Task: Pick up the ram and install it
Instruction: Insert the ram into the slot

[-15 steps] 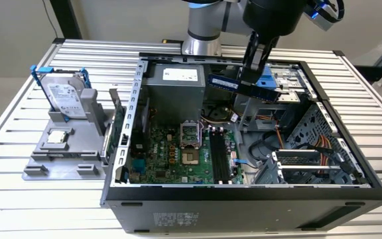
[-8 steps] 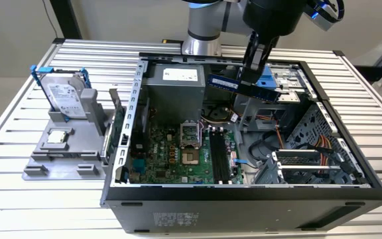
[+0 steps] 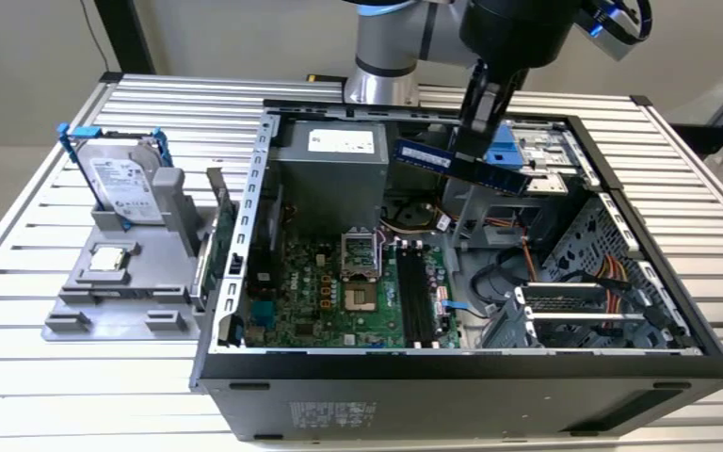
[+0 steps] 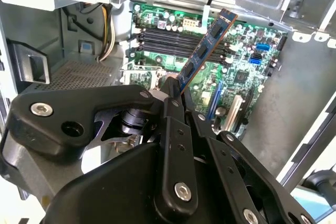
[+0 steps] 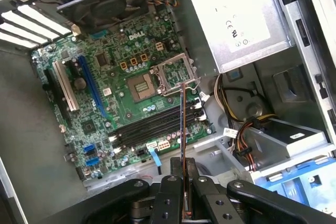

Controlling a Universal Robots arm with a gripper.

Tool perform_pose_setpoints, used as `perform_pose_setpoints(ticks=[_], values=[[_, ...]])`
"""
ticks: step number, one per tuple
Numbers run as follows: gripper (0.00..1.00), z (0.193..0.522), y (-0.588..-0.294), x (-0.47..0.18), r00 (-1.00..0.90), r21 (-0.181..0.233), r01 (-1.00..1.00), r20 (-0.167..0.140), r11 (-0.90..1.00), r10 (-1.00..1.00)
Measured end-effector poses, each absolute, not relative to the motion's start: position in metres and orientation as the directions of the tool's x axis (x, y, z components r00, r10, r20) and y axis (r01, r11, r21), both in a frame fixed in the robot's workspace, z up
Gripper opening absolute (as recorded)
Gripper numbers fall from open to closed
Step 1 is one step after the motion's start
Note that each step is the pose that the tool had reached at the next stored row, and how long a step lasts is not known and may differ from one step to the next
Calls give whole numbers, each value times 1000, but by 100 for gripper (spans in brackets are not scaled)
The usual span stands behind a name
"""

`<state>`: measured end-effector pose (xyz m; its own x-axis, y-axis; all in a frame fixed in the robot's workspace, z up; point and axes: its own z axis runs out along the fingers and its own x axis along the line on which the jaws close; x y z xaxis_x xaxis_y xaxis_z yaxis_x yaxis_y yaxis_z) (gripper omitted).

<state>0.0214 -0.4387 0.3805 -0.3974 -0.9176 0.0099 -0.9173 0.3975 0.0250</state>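
Note:
My gripper [image 3: 473, 153] is shut on the ram [image 3: 456, 166], a long blue stick with black chips. It hangs tilted in the air above the open computer case [image 3: 462, 363], over the drive-bay side. In the second wrist view the ram [image 4: 206, 45] sticks out from my gripper [image 4: 176, 94] over the green motherboard [image 4: 236, 61]. In the first wrist view the ram [image 5: 182, 124] shows edge-on, rising from my gripper [image 5: 184, 176]. The black memory slots [image 3: 414, 297] [image 4: 173, 38] [image 5: 152, 123] lie below with nothing in them. The ram is well above them and touches nothing.
On the exterior view's left, a grey stand [image 3: 117, 301] holds a silver hard drive in a blue frame [image 3: 123, 184] and a small square processor chip [image 3: 110, 256]. Inside the case are the power supply [image 3: 330, 174], the open processor socket [image 3: 359, 250], cables [image 3: 531, 254] and metal walls.

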Motion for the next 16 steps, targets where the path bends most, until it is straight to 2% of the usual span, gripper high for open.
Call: perform_pose_setpoints(ticks=[16], values=[[0, 380, -439, 21, -468, 25, -883, 10, 468, -884]])
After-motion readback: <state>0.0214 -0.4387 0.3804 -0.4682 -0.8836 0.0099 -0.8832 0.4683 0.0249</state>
